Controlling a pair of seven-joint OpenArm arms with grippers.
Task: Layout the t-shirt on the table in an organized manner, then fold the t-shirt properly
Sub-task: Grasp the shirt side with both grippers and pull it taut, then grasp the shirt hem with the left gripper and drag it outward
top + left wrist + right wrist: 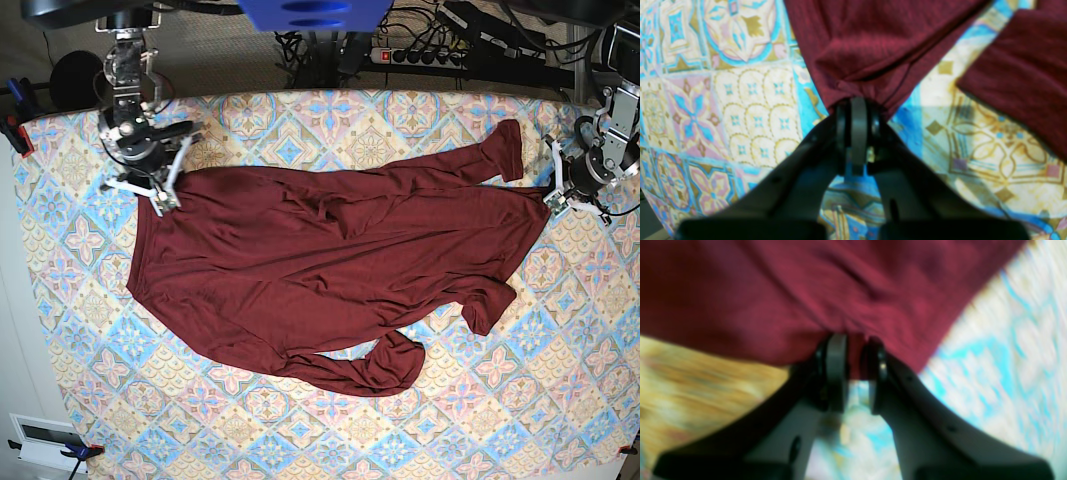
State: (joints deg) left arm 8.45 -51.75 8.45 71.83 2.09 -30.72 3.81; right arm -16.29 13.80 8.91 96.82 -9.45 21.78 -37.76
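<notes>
Evenly and brightly lit from overhead in the base view, with only soft shadows. Right wrist view heavily motion-blurred, the pastel tiled cloth surface (1000, 356) smeared and washed out. Left wrist view sharper, mildly soft, with a faint rectangular shadow.

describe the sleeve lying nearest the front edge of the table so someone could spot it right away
On the patterned table lies one maroon t-shirt, stretched between the left gripper and the right gripper. Follow its lower hem to the sleeve curling off the bottom edge. Unlike the other sleeve at the far side, it is bunched into a hook shape.
</notes>
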